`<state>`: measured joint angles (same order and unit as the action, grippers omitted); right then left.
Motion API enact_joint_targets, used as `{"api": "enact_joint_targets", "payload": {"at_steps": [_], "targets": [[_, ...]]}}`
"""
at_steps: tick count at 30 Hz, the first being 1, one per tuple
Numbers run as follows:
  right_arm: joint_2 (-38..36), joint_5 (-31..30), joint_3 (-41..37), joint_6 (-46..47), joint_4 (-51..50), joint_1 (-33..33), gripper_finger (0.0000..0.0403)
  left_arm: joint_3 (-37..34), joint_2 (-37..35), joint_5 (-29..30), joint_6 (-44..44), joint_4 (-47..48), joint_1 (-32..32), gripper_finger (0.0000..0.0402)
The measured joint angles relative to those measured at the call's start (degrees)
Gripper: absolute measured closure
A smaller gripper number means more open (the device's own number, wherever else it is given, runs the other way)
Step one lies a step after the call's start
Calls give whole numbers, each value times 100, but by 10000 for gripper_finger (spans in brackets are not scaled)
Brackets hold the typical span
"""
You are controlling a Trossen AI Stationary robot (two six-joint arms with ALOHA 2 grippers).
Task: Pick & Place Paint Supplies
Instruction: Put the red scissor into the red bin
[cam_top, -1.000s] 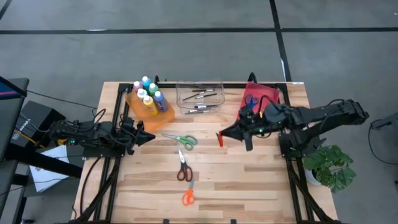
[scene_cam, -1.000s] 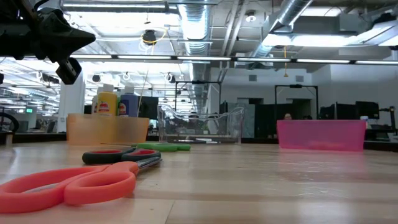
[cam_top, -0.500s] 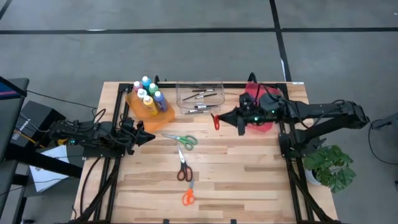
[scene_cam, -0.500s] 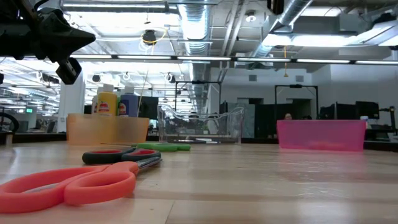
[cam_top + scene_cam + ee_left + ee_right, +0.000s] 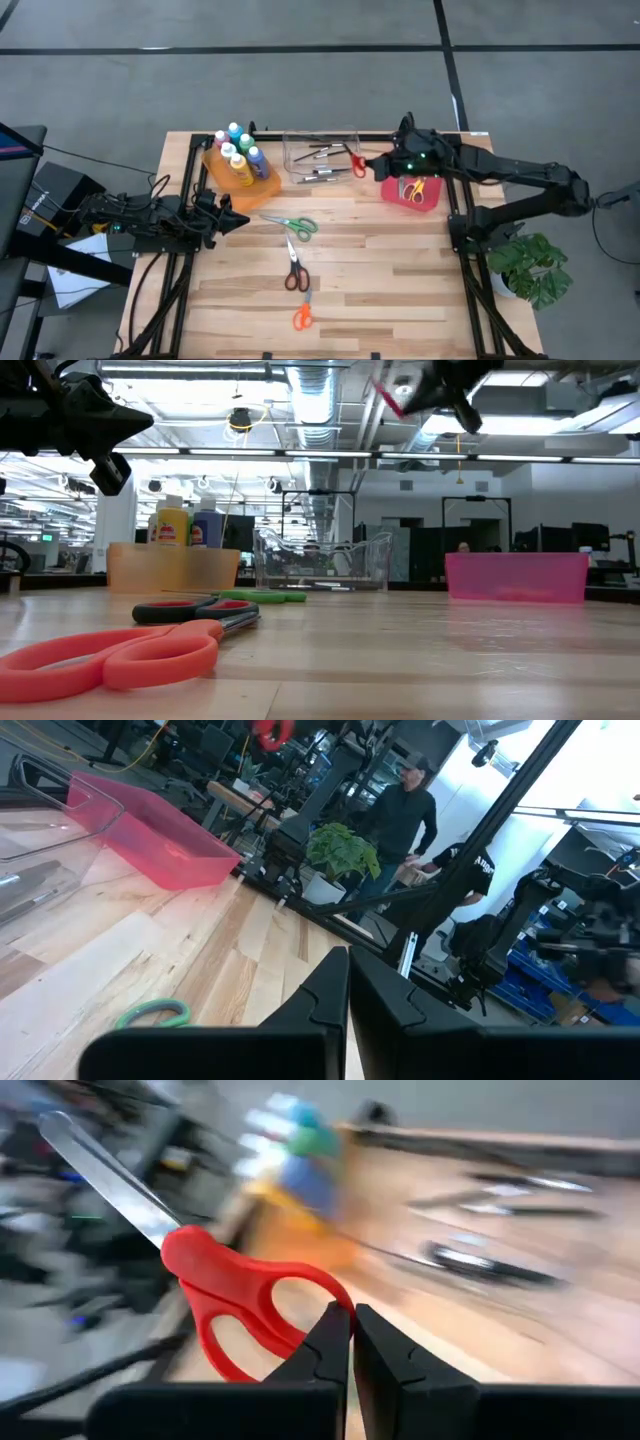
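My right gripper [image 5: 371, 166] hangs in the air between the clear bin [image 5: 322, 158] and the red bin [image 5: 425, 196], shut on red-handled scissors [image 5: 225, 1295]; the low view shows it high up [image 5: 412, 392]. Green-handled scissors [image 5: 292, 224], dark-handled scissors [image 5: 294, 270] and orange-handled scissors [image 5: 302, 316] lie flat on the table. Paint bottles [image 5: 238, 152] stand in the orange bin [image 5: 262, 186]. Brushes [image 5: 325, 160] lie in the clear bin, and yellow-handled scissors [image 5: 414, 188] in the red bin. My left gripper [image 5: 243, 221] waits shut at the table's left side. My right gripper pinches the red scissors by the rim of a handle loop [image 5: 322, 1293] between its two fingers. The blades [image 5: 105, 1175] point away from the fingers, beyond the handle. The scissors are lifted clear of the table, above the bins' height.
The three bins stand in a row along the far edge. The scissors on the table lie about its middle and near part. A potted plant [image 5: 530, 268] stands off the table's right side. People [image 5: 405, 815] are in the room beyond.
My right gripper has carried the red scissors from above the table's middle toward the far edge and somewhat downward, the arm stretching out; it now hangs between the clear and red bins. The scissors have turned with it. My left arm has kept still.
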<state>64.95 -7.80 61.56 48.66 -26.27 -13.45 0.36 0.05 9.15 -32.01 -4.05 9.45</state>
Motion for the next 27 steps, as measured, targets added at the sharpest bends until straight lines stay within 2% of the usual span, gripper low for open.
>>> {"api": "enact_joint_targets", "payload": {"at_steps": [8,16,27], "targets": [[0,-329,0,241,-2575,-569,401,0,0,0,-1,0,0,396],[0,-886,-171,830,-4108,-1164,402,0,0,-1,1,0,0,396],[22,-878,-1501,830,-3386,-2006,401,0,0,-2,0,0,0,396]]}}
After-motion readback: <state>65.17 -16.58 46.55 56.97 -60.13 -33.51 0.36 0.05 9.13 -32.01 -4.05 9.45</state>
